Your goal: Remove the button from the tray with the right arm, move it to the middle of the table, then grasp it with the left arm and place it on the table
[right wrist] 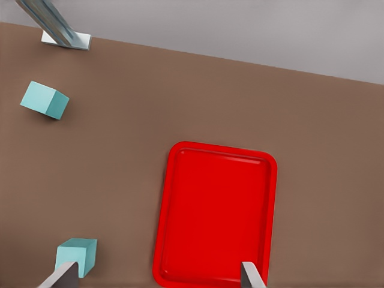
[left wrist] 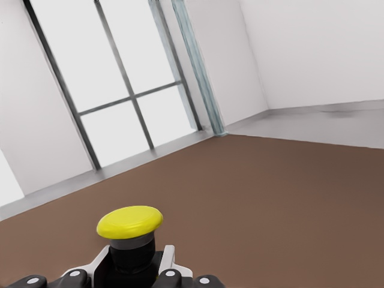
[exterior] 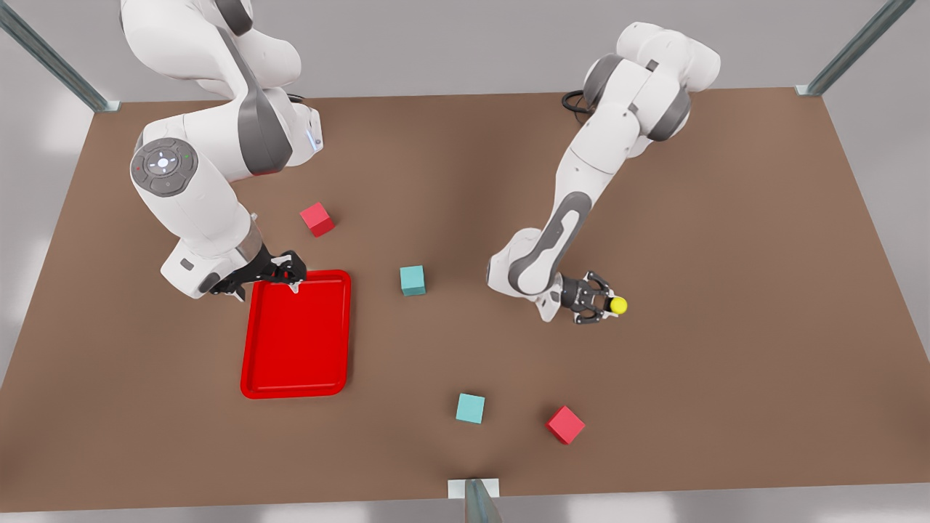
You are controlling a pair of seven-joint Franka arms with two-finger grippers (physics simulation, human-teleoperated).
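Observation:
The button [exterior: 618, 305], yellow cap on a dark body, sits between the fingers of my left gripper [exterior: 609, 305], right of the middle of the table [exterior: 726, 290] in the front view. The left wrist view shows the button [left wrist: 129, 222] close up with my left gripper [left wrist: 133, 265] shut on its body, the cap pointing away from the wrist. The red tray [exterior: 298, 341] lies bare at the front view's left. My right gripper [exterior: 287, 274] hangs open over the tray's far edge. The right wrist view looks down on the tray [right wrist: 216, 210] with its fingertips [right wrist: 252, 276] spread wide.
A red cube [exterior: 317, 219] lies behind the tray and a teal cube [exterior: 413, 280] to its right. Another teal cube [exterior: 470, 408] and a red cube [exterior: 565, 424] lie near the front edge. The right wrist view shows two teal cubes [right wrist: 45, 100] [right wrist: 77, 255].

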